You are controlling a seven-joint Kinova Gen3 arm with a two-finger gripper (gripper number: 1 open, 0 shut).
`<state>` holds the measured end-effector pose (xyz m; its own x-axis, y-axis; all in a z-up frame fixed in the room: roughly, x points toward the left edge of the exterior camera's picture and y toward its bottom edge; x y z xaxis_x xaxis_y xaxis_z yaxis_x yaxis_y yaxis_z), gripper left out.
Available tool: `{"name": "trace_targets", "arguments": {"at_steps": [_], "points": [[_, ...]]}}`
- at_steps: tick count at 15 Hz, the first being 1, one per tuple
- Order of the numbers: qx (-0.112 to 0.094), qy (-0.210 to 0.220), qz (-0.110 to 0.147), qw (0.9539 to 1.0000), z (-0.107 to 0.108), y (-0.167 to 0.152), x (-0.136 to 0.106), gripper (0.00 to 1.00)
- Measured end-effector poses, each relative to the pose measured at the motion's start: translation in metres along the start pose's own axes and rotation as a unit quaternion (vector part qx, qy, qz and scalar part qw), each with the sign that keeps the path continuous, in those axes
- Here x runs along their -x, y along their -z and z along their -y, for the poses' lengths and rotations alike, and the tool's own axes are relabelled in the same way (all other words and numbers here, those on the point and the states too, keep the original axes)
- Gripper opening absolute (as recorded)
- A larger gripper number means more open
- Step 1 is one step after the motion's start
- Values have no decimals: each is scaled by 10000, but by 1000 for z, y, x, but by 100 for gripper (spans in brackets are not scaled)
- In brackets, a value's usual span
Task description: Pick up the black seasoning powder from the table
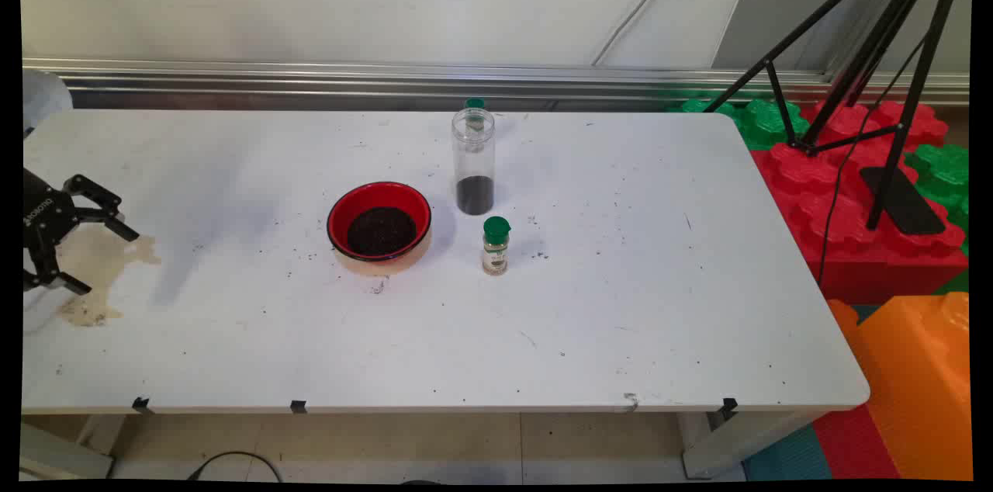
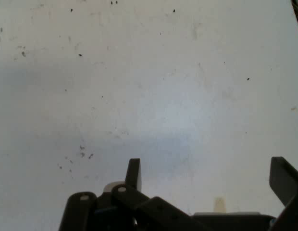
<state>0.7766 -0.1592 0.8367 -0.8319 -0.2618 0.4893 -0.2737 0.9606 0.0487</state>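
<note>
The white table (image 1: pixel 621 321) was speckled and stained tan at its left end, with bright foam blocks (image 1: pixel 861 189) off right. The gripper (image 1: pixel 105 259) hung wide open, empty, well left of the red bowl (image 1: pixel 378 228), tall jar (image 1: pixel 474 162) and spice shaker (image 1: pixel 496 245).

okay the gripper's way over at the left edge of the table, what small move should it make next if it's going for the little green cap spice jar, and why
Probably a short sweep rightward across the table. The gripper hangs open and empty over the tan stain, far left of the spice jar, with the red bowl in between. The hand view shows only bare tabletop, so it likely needs to close that gap first, passing the bowl's near side.
</note>
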Motion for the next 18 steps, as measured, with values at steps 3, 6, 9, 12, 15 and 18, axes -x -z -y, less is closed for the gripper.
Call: {"name": "trace_targets", "arguments": {"at_steps": [3,6,9,12,15,18], "points": [[-28,53,-11,10000,2,3,-3,100],[-66,134,-36,9999,5,6,-9,100],[-137,276,-90,9995,11,11,-19,100],[-213,416,-150,9988,18,15,-30,100],[-329,624,-240,9972,30,20,-49,100],[-404,754,-306,9959,40,21,-64,100]]}}
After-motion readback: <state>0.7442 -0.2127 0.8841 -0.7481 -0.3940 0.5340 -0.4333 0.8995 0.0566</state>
